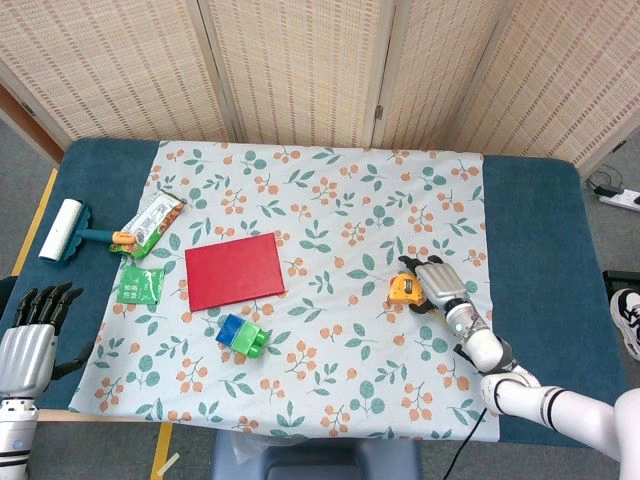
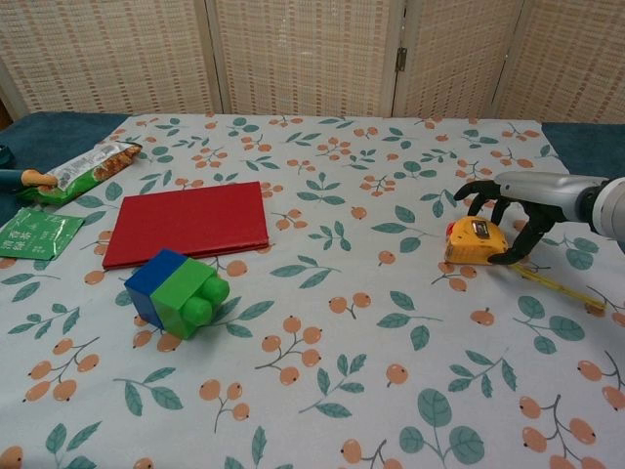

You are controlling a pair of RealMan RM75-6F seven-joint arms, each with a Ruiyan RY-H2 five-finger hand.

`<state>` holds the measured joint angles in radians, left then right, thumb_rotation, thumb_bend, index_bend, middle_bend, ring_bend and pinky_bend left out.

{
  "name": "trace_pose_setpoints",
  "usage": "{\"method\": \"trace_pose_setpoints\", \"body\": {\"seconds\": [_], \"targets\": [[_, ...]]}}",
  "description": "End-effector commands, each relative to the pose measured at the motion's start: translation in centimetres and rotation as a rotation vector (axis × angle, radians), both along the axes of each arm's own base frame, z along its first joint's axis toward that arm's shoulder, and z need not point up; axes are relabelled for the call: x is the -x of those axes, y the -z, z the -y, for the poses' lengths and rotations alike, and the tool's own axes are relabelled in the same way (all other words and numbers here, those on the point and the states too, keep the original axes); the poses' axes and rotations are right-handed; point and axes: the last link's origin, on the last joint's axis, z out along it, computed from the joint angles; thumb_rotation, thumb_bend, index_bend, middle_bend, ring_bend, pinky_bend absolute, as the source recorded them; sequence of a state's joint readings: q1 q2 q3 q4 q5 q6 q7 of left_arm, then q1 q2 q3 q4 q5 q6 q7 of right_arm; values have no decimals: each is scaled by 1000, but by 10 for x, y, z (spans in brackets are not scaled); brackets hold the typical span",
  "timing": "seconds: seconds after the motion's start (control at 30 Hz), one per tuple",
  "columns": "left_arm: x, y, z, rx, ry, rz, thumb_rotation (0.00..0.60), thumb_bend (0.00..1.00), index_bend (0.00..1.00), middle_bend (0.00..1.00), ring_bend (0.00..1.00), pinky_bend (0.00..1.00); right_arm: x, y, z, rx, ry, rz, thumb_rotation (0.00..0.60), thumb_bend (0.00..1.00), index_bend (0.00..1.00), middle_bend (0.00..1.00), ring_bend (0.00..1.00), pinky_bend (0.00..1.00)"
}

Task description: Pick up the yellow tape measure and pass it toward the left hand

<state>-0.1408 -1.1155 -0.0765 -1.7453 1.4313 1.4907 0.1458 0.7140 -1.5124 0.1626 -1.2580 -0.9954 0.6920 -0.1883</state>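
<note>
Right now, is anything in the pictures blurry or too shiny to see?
Head view: evenly lit and sharp, no glare, though the right hand looks large beside the yellow tape measure. Chest view: the tape measure's metal clip shows a small bright spot, the shadows are faint, and the building blocks look crisp.

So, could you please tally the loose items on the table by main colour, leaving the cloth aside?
Yellow: 1, tape measure
Red: 1, book
Green: 2, snack bag, sachet
Blue and green: 1, toy block
White: 1, lint roller
Total: 6
</note>
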Motion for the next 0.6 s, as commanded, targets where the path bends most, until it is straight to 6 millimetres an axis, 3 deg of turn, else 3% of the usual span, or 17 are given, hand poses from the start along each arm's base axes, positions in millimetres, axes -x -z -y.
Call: {"method": "trace_pose_setpoints", "body": {"seconds": [0.03,0.3,0.43,0.6], "targets": [[1,0,0,-1,0,1,600,334,188,132,104,18,-1,2,0,-3,-2,-2,600,345,154,245,304,110],[3,-1,1,0,-8,0,600,334,185,132,99,16,-3,6,5,-3,5,4,600,435,254,293,345,122],[3,-1,-1,-2,-8,8,600,334,182,132,97,16,-5,5,5,16,9,28,600,470,366,370,387,146],[-12,7,-15,21,33,72,600,334,183,132,97,16,-10,-4,0,65,42,159,600,505,454,431,432,169]]}}
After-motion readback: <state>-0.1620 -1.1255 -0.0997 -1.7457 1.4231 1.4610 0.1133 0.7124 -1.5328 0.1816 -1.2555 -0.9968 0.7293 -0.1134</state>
